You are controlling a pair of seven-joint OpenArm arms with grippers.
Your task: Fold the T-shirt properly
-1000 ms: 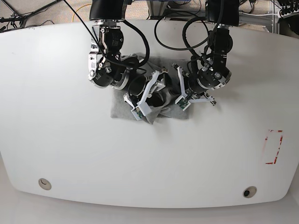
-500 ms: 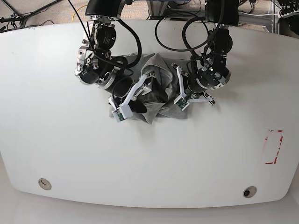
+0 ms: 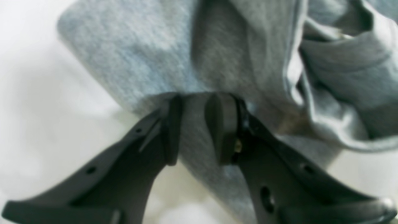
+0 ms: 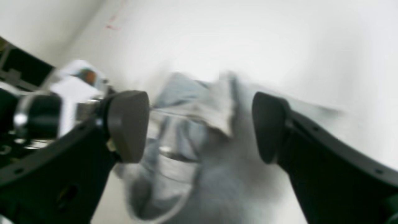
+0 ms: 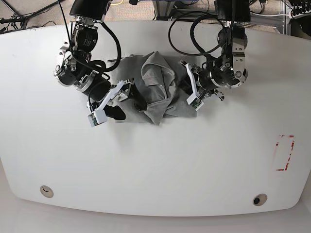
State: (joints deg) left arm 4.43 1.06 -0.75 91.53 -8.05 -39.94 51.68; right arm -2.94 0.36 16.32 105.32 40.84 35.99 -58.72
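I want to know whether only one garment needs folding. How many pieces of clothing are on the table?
1: a grey T-shirt, crumpled at the table's far middle between the two arms. Its bunched folds could hide something small underneath.

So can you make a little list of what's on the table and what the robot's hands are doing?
shirt: grey T-shirt, bunched and rumpled, not folded flat
table: white table, red marked rectangle near one side
left gripper: jaws partly apart nothing between them, shirt lying below
right gripper: jaws wide apart, nothing between them, shirt lying beyond
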